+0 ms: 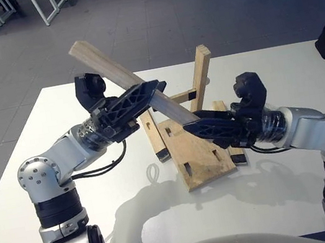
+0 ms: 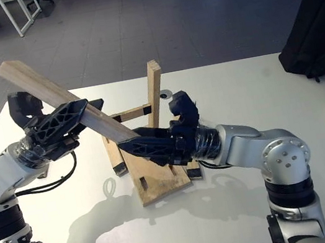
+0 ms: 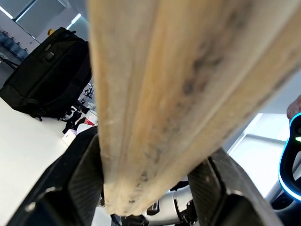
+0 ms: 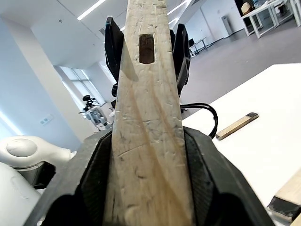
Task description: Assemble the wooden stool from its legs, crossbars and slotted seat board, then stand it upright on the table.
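Observation:
A long wooden leg slants in the air above the table, its high end at the far left. My left gripper is shut on its middle. My right gripper is shut on its lower end, just above the slotted seat board, which lies flat on the table. In the right wrist view the leg shows a mortise slot, with the left gripper's fingers clamped farther up. Behind the board a second leg stands upright, joined by a crossbar to a leg lying flat.
Another wooden piece with a dark end lies at the board's right edge. A loose crossbar rests on the table near my left arm. The shadow of a cable loop falls left of the board. A black bag stands on the table at its far right.

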`<state>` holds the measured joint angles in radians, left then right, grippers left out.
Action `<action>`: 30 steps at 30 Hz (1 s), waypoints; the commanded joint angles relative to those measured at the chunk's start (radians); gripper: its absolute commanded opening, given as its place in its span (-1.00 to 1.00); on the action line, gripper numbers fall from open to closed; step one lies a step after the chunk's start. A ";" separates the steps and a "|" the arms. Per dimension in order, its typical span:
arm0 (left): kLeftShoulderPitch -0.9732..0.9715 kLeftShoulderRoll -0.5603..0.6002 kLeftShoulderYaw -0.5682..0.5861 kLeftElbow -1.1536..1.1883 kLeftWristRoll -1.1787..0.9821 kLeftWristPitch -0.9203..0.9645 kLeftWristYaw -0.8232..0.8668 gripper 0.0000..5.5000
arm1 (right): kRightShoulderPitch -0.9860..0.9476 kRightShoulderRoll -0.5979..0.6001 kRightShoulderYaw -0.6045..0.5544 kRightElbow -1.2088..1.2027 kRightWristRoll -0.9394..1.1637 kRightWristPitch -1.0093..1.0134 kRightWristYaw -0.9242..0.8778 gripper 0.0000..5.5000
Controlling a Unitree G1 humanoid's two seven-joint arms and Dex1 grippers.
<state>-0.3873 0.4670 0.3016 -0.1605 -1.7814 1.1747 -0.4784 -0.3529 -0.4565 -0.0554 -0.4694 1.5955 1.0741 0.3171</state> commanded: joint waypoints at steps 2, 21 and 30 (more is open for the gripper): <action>0.046 0.059 0.021 0.033 0.084 -0.026 -0.124 -0.25 | -0.016 -0.070 -0.089 0.106 0.077 -0.050 -0.060 0.07; 0.167 0.022 -0.186 0.178 1.130 -1.006 -0.556 -0.26 | 0.275 -0.384 0.458 -0.075 -1.297 -0.444 0.062 0.31; 0.033 -0.046 -0.215 0.544 1.256 -1.243 -0.694 -0.26 | 0.258 -0.308 0.482 -0.073 -1.388 -0.426 0.159 0.31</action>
<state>-0.3228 0.4303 0.0860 0.3500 -0.5426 -0.0494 -1.1482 -0.0951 -0.7769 0.4208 -0.5271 0.2286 0.6351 0.4633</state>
